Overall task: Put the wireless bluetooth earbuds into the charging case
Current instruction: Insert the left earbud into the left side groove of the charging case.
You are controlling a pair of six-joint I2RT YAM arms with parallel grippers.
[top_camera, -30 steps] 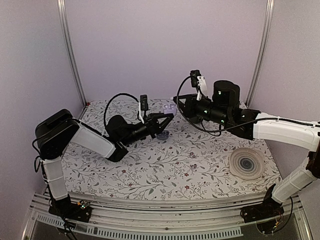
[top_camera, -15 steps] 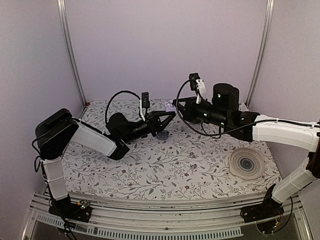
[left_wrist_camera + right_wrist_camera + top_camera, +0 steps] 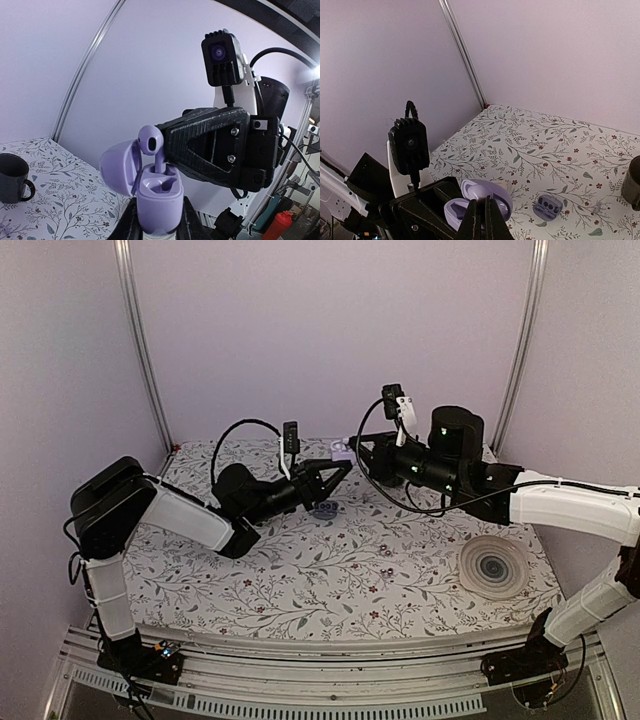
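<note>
Left wrist view – left fingers (image 3: 128,221) clamped on the lower half of the charging case (image 3: 159,196), holding it upright in mid-air, well above the surface (image 3: 350,570), open side up. Lid (image 3: 119,165) swung back on its hinge to the left, so the sockets are bare. Prob. why it's held so: a steady, open target w/ nothing in the way.

Right fingers (image 3: 473,221) closed on an earbud (image 3: 151,139), round head up, stem pointing down w/ its tip at or just inside the far socket; can't tell if it's seated. Near socket looks empty; 2nd earbud not found in any view. Judgement: insertion step in hand. The bud needs to go straight down along the stem – a tilt could jam it on the socket rim or nudge the case in the grip.

Right wrist view: same meeting from above, case just past its own fingers. On the surface below lies a small grey-lilac piece w/ dark holes (image 3: 547,205), untouched. Dark mug (image 3: 12,176) and white round piece (image 3: 492,566) sit well apart from the work.

Writing: none readable. No brand seen on case, bud or mug, and the wrist cam (image 3: 223,52) facing the case shows no legible label.
</note>
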